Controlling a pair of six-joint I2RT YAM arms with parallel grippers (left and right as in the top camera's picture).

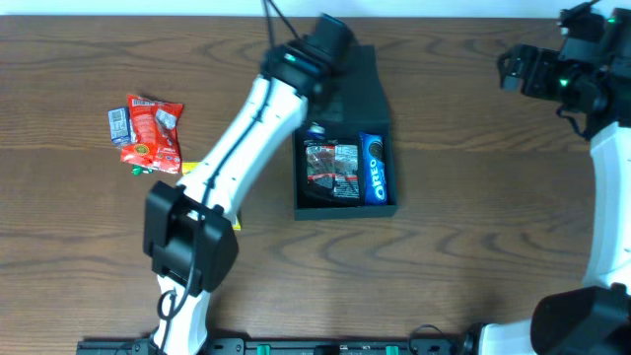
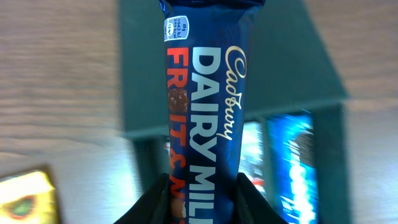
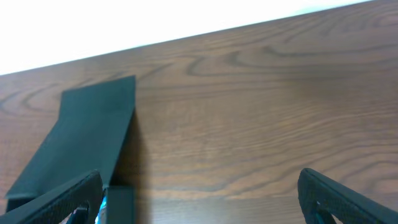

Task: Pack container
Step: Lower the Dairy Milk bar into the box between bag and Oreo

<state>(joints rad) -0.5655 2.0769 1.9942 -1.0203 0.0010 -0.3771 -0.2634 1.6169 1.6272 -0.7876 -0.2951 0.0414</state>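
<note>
The left gripper is clenched on a chocolate bar, with the box just beyond it. The right gripper is spread wide and empty.

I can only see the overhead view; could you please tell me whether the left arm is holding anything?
Observer: Yes, the left jaws are shut on a Dairy Milk bar.
Operator: Where on the bar do they grip?
Observer: Near one end; the rest sticks out in front of the box flap.
Operator: And the right jaws?
Observer: Open wide, nothing between them, above the table.
</note>
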